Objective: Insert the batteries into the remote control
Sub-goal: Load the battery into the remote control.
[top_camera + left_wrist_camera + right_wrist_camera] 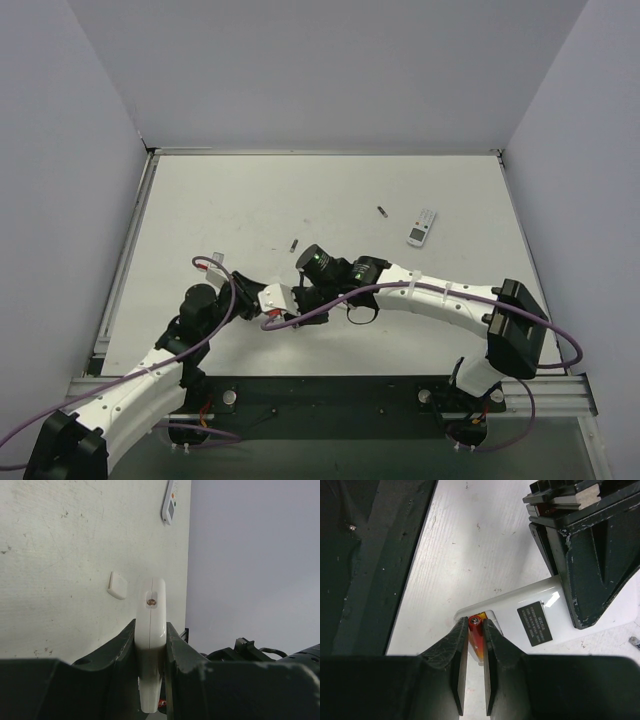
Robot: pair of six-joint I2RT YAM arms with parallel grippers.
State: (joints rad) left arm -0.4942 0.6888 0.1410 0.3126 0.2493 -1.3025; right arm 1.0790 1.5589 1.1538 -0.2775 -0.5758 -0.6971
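Observation:
The remote control (520, 611) lies back up, showing its white back with a black label and an open battery bay at its end. My left gripper (151, 627) is shut on its white sides and holds it on edge (151, 610). My right gripper (476, 626) is shut on a red battery (474, 630), whose red end sits at the mouth of the bay. An orange-yellow surface shows inside the bay under it. From above, both grippers meet at the remote (277, 297) in the near middle of the table, the right gripper (305, 293) just to its right.
A white-faced remote (422, 227) lies at the far right, with a dark cylinder (382, 211) beside it and another (294, 244) nearer the arms. A small white square lid (117, 585) lies on the table beyond the held remote. Grey walls enclose the table.

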